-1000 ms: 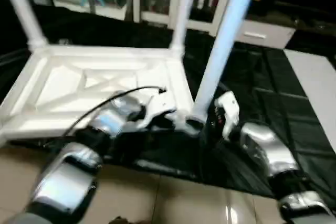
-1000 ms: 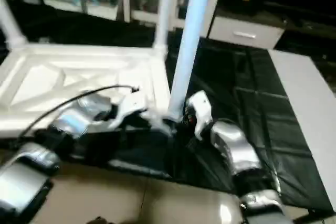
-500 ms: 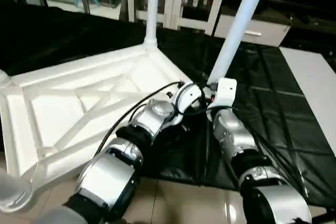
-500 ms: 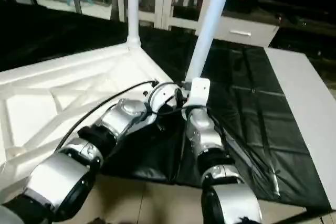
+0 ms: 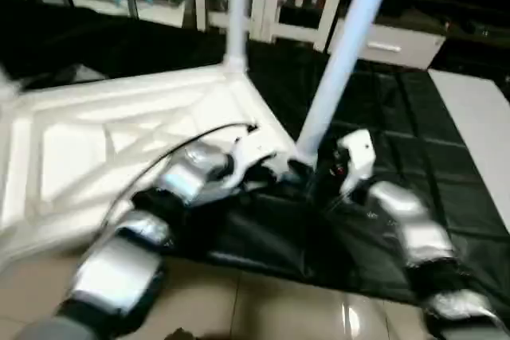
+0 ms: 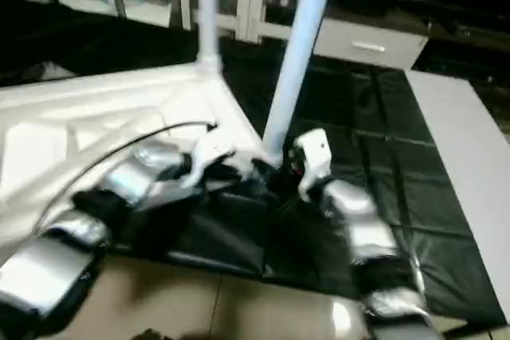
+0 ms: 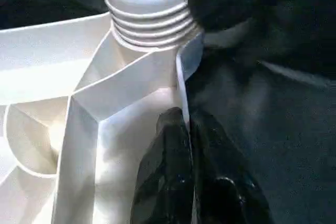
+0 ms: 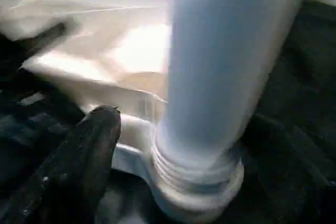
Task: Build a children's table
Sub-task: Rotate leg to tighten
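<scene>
Tabletop (image 5: 119, 133) lies underside-up on the black worktop (image 5: 414, 117). 2 legs visible upright in corner sockets: far leg (image 5: 237, 5), near leg (image 5: 343, 53). Left hand (image 7: 181, 177) clamped on the tabletop rim; right hand (image 8: 157, 135) beside the near leg's threaded base, grip unclear. Other corners can't be judged.

I can't see the tops of the two standing legs: near leg (image 5: 339, 77) and far leg (image 5: 236, 9) are both cut by the upper edge in the head views. The tabletop (image 5: 96, 141) runs out of the pic on the left, so its left corners are hidden from me. Whole head view is smeared w/ motion blur; the left gripper (image 5: 291, 171) is only a dark patch at the leg base, fingers not readable there. In the right wrist view I see one finger (image 8: 79, 156), the other is behind the leg.
</scene>
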Motion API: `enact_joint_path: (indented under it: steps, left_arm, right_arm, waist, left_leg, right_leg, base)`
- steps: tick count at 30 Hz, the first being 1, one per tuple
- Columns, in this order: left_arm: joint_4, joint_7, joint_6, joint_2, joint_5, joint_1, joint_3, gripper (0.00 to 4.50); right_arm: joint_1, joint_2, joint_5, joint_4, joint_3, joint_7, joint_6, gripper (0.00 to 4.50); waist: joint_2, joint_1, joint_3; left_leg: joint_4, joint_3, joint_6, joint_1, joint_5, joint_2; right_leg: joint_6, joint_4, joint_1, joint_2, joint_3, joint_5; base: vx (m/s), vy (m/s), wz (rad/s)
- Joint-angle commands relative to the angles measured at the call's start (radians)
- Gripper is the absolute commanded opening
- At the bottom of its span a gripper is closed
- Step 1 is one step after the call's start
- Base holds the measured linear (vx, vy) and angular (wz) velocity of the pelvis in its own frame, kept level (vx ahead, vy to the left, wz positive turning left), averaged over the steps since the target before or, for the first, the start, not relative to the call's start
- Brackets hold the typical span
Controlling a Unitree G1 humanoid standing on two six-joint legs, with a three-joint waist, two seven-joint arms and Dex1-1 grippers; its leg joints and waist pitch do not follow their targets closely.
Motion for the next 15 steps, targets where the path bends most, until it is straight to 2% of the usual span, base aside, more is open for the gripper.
enact_joint_path:
  steps: [1,2,3,7,11,13,15]
  left_arm:
    - [-0.082,-0.180,-0.039,0.027,0.013,0.030,-0.095,0.00]
    - [-0.094,-0.197,-0.039,0.036,0.015,0.032,-0.103,0.00]
    - [-0.137,-0.256,-0.041,0.070,0.020,0.043,-0.129,0.00]
    - [-0.234,-0.356,-0.025,0.114,0.003,0.067,-0.158,0.00]
    - [-0.261,-0.356,-0.021,0.114,0.010,0.075,-0.154,0.00]
    - [-0.244,-0.310,-0.033,0.106,0.034,0.069,-0.150,0.00]
    - [-0.256,-0.302,-0.022,0.111,0.033,0.070,-0.155,0.00]
  right_arm:
    - [0.039,-0.057,0.034,-0.099,0.032,0.127,0.046,3.93]
    - [0.046,-0.070,0.038,-0.113,0.037,0.145,0.054,3.93]
    - [0.075,-0.118,0.056,-0.166,0.058,0.214,0.087,3.93]
    - [0.117,-0.188,0.082,-0.245,0.096,0.312,0.149,3.93]
    - [0.130,-0.213,0.033,-0.265,0.139,0.358,0.150,3.93]
    - [0.109,-0.201,-0.034,-0.222,0.161,0.321,0.112,3.93]
    - [0.082,-0.176,-0.037,-0.194,0.159,0.283,0.115,3.93]
  waist:
    - [0.011,0.007,-0.069]
    - [0.016,0.008,-0.067]
    - [0.016,0.013,-0.069]
    - [0.017,0.024,-0.066]
    - [0.013,0.024,-0.065]
    - [0.011,0.023,-0.064]
    - [0.012,0.022,-0.064]
  left_leg:
    - [-0.071,-0.016,0.068,0.025,-0.241,0.049]
    - [-0.071,-0.016,0.062,0.022,-0.245,0.048]
    - [-0.073,-0.017,0.052,0.025,-0.258,0.049]
    - [-0.078,-0.018,0.028,0.024,-0.285,0.050]
    - [-0.077,-0.018,0.008,0.023,-0.312,0.047]
    - [-0.077,-0.020,-0.005,0.024,-0.312,0.046]
    - [-0.077,-0.021,-0.011,0.026,-0.316,0.045]
  right_leg:
    - [-0.245,-0.070,0.048,-0.061,0.046,-0.134]
    - [-0.248,-0.066,0.046,-0.063,0.047,-0.129]
    - [-0.247,-0.066,0.048,-0.061,0.046,-0.134]
    - [-0.243,-0.067,0.050,-0.065,0.047,-0.147]
    - [-0.225,-0.074,0.046,-0.068,0.047,-0.223]
    - [-0.208,-0.078,0.044,-0.068,0.047,-0.261]
    - [-0.203,-0.079,0.041,-0.068,0.047,-0.279]
  base:
    - [0.000,0.000,0.00]
    - [0.000,0.000,0.00]
    - [0.000,0.000,0.00]
    - [0.000,0.000,0.00]
    - [0.000,0.000,0.00]
    - [0.000,0.000,0.00]
    - [0.000,0.000,0.00]
